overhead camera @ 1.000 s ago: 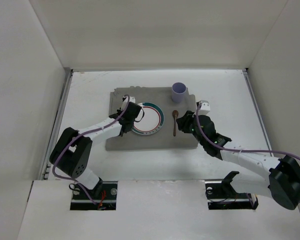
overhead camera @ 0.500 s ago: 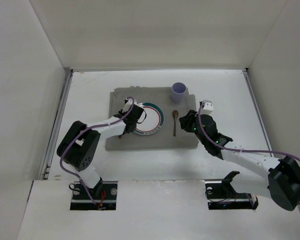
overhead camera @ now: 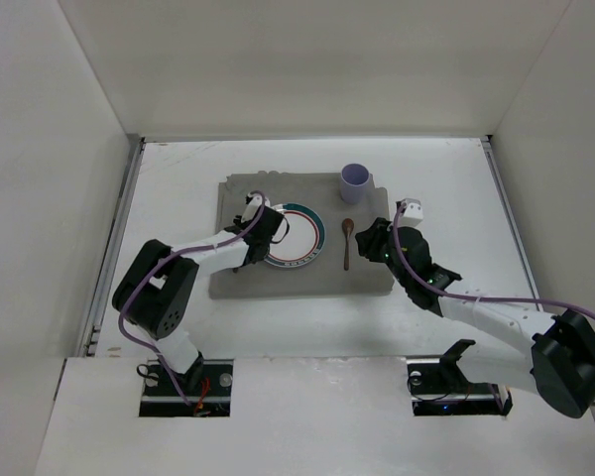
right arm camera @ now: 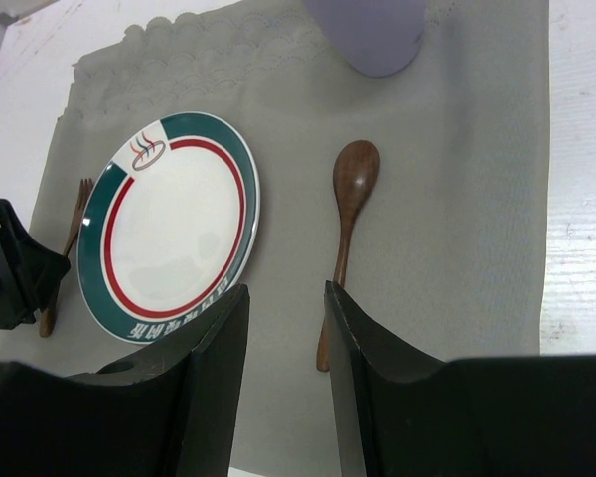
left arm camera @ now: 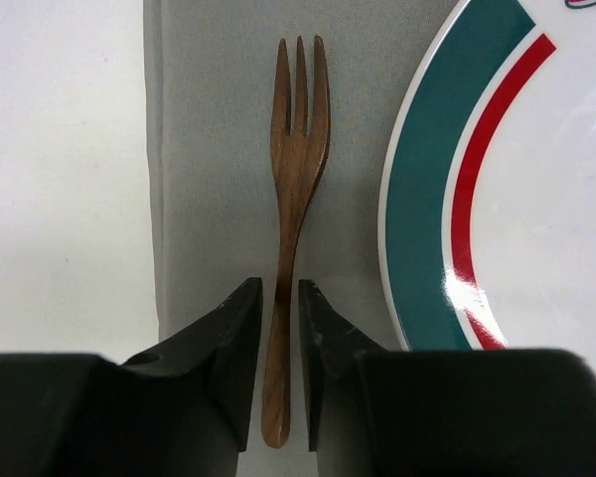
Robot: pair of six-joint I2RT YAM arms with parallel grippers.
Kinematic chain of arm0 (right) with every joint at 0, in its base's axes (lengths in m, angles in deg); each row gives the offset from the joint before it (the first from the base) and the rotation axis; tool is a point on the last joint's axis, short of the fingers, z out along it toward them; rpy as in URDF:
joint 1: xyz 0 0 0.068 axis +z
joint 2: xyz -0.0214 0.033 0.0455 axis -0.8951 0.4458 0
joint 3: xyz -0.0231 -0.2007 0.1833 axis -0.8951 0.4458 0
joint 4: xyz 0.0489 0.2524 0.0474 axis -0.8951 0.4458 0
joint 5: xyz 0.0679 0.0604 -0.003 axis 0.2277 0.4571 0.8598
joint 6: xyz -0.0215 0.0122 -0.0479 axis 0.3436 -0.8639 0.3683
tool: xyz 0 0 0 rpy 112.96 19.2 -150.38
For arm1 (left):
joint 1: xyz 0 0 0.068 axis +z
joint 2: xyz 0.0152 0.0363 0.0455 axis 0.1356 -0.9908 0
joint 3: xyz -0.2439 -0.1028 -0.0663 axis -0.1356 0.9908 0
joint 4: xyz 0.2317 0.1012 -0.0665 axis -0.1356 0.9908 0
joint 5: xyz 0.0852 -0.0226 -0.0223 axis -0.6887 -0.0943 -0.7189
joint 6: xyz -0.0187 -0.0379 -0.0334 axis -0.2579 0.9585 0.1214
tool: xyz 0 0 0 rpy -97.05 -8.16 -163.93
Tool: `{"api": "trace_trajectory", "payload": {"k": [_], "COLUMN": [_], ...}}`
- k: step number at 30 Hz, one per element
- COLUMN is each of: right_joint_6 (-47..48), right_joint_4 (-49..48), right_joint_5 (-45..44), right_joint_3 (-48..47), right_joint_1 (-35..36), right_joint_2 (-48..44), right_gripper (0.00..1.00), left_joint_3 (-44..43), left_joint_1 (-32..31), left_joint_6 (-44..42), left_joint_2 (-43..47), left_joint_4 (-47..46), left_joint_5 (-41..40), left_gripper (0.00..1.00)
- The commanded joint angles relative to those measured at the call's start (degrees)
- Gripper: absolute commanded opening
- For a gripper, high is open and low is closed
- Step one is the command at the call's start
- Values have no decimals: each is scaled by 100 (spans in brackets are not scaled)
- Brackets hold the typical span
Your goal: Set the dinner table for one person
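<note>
Left claw (left arm camera: pixel 279 288) released, held low, jaws narrowly astride fork (left arm camera: pixel 296 179) handle, plate (left arm camera: pixel 507 199) to its right | right claw (right arm camera: pixel 285 290) released, tilted down over spoon (right arm camera: pixel 350 209) | table (overhead camera: pixel 178 178) beneath both

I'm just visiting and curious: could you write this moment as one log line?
left end effector: straddles fork handle, grip unclear | right end effector: open near spoon | plate, cup: on placemat

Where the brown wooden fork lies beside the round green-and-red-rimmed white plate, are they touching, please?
Apart. The left wrist view shows a strip of grey cloth placemat between the fork and the plate.
</note>
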Motion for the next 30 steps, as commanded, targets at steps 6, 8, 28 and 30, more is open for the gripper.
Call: {"api": "trace_trajectory", "payload": {"k": [6,8,28,30], "right_joint_6": [-54,-54,-1108,-1179], "right_joint_4": [-283,-275,-644,-652], "right_joint_5": [-66,-75,-348,-295], "right_joint_3": [2,20,1101,1154], "right_joint_1": [-52,-87,-1247,-1370], "right_joint_2": [-100,-171,-1638,-1709], "right_gripper": [42,43,58,59], "left_joint_3": [128,163,2306,2544], "left_joint_1": [17,8,1624,1879], "left_joint_6": [62,185,3076,3243], "left_joint_2": [695,993,5361,5616], "left_joint_4": [-111,-76,943,926], "left_joint_5": [-116,-187,-100,76], "left_gripper": [33,34,44,45]}}
